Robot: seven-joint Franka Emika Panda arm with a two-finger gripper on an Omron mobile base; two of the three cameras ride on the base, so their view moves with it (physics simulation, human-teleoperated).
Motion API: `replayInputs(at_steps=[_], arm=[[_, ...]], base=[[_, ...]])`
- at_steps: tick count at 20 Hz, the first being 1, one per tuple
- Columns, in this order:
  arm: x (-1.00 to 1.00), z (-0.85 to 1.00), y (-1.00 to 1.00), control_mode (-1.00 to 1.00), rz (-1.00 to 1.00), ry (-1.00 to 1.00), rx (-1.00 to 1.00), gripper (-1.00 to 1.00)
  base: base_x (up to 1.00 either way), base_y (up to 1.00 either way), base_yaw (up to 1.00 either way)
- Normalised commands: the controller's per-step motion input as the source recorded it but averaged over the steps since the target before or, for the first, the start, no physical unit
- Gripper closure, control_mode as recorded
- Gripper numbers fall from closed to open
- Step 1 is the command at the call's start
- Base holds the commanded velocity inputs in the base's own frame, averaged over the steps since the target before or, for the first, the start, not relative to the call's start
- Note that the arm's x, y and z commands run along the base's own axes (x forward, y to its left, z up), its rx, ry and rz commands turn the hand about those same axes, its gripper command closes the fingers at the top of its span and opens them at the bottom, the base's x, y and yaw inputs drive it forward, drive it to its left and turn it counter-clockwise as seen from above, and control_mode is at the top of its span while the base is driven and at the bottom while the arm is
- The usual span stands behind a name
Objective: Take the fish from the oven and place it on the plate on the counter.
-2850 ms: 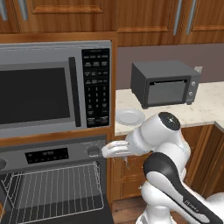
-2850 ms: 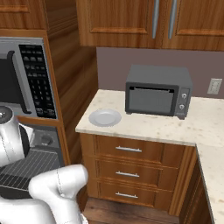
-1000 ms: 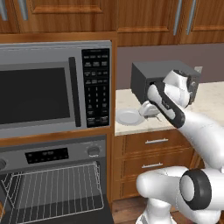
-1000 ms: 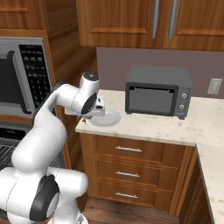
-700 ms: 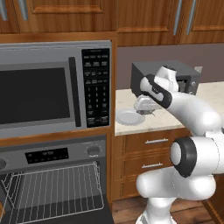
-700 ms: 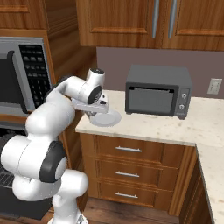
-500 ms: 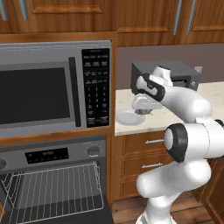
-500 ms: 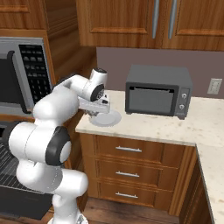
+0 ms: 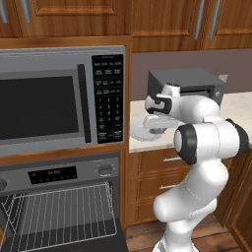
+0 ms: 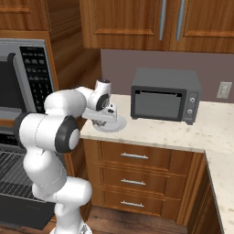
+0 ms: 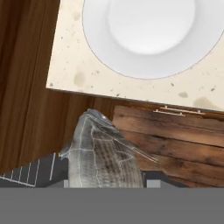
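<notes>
Fish is riding in our gripper, clamped on it we think, tips hidden in hand view. We're swinging from oven to counter w/ plate just ahead; fish not over it yet, so release is coming next.

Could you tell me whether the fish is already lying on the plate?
No, in the hand view the fish sits at the gripper, short of the counter edge, and the plate is bare.
</notes>
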Motion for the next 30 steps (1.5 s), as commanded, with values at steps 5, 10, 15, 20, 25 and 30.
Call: replayInputs(at_steps=[5,10,15,20,25,30], arm=[[0.53,-0.08,0.06,-1.00,-0.08,-0.01,-0.03,1.00],[0.74,-0.11,0.01,-1.00,-0.10,-0.02,-0.02,1.00],[0.73,-0.29,0.00,-1.00,-0.14,-0.07,-0.06,1.00],[0.20,-0.35,0.00,-1.00,-0.11,-0.08,-0.05,1.00],[0.01,-0.36,0.00,-1.00,-0.06,-0.01,-0.01,1.00],[0.20,-0.35,0.00,-1.00,-0.04,0.00,-0.03,1.00]], base=[[0.00,0.00,0.00],[0.00,0.00,0.00],[0.00,0.00,0.00],[0.00,0.00,0.00],[0.00,0.00,0.00],[0.00,0.00,0.00]])
